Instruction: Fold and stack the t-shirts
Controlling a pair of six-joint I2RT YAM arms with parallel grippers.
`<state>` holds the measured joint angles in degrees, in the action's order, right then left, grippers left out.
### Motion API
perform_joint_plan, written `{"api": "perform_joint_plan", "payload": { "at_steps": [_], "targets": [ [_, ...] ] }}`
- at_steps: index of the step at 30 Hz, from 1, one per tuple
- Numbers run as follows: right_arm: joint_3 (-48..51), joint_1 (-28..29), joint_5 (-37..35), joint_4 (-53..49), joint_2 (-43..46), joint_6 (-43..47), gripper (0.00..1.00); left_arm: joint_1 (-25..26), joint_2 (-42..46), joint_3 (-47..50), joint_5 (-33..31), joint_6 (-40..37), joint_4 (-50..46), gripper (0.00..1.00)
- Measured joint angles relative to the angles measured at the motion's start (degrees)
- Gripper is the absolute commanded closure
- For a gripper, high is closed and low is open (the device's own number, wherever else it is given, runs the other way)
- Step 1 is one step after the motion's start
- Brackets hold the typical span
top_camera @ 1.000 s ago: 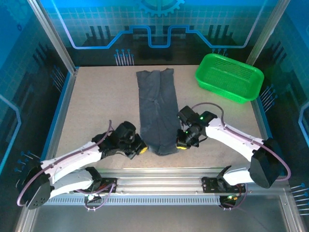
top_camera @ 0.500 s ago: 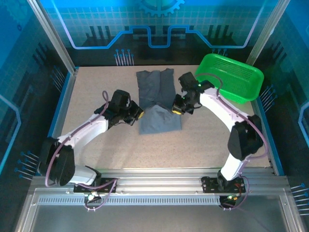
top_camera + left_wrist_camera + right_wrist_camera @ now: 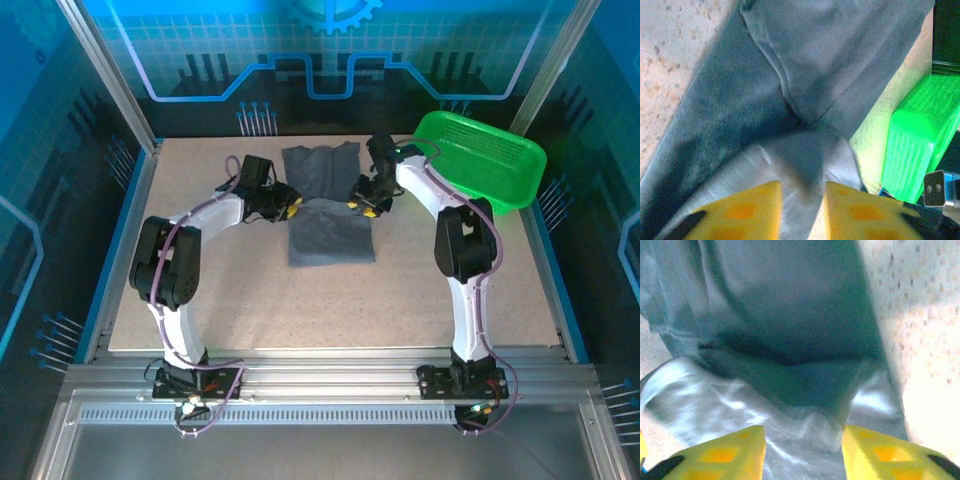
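Filling most of the top view, the speckled table (image 3: 200,290) carries everything. The t-shirt (image 3: 330,235) lies near the middle of the far edge. It is a dark slate-grey strip folded narrow along its length, with its near part doubled over on top so that a squarish upper layer sits toward the centre of the table and the collar end shows beyond it. The green basket (image 3: 480,160) stands at the far right corner, apart from the cloth, with the right arm passing in front of its left end.

Both arms reach far out across the table. The left gripper (image 3: 290,205) sits at the left side of the doubled layer's far edge. In the left wrist view its yellow fingers (image 3: 745,210) stand close together, parted by a small gap over the pale grey fabric. The right gripper (image 3: 362,205) sits at the right side of that same edge. Its fingers (image 3: 890,452) flank a bunched fold of cloth with a wider gap, and I cannot tell whether they clamp it
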<state>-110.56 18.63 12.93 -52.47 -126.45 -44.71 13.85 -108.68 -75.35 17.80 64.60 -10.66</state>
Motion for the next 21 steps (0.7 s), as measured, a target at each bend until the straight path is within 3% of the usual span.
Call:
{"api": "perform_joint_plan", "payload": {
  "at_steps": [4,7,10,13,16,21],
  "targets": [
    [-2.7,-1.5,0.5,-0.4,0.1,3.8,0.40,-0.3,2.0,-0.1,-1.4,-2.1,-3.1,0.46],
    [0.3,-2.5,0.0,0.2,3.8,6.1,0.40,0.7,9.0,5.6,-4.1,-1.7,-4.0,0.46],
    [12.8,-3.0,-0.5,2.2,13.0,7.0,0.40,4.1,20.2,16.5,-6.3,1.7,-3.6,0.44],
    [26.8,-2.9,-0.1,4.2,22.6,6.2,0.39,9.1,26.0,25.8,-6.8,7.7,-0.7,0.42],
    [38.2,-2.9,1.4,7.6,27.9,4.0,0.38,11.5,24.7,31.8,-7.1,12.6,2.3,0.41],
    [46.4,-2.8,4.7,13.5,26.4,-0.8,0.39,11.2,19.5,33.2,-9.1,16.2,6.0,0.40]
  ]
}}
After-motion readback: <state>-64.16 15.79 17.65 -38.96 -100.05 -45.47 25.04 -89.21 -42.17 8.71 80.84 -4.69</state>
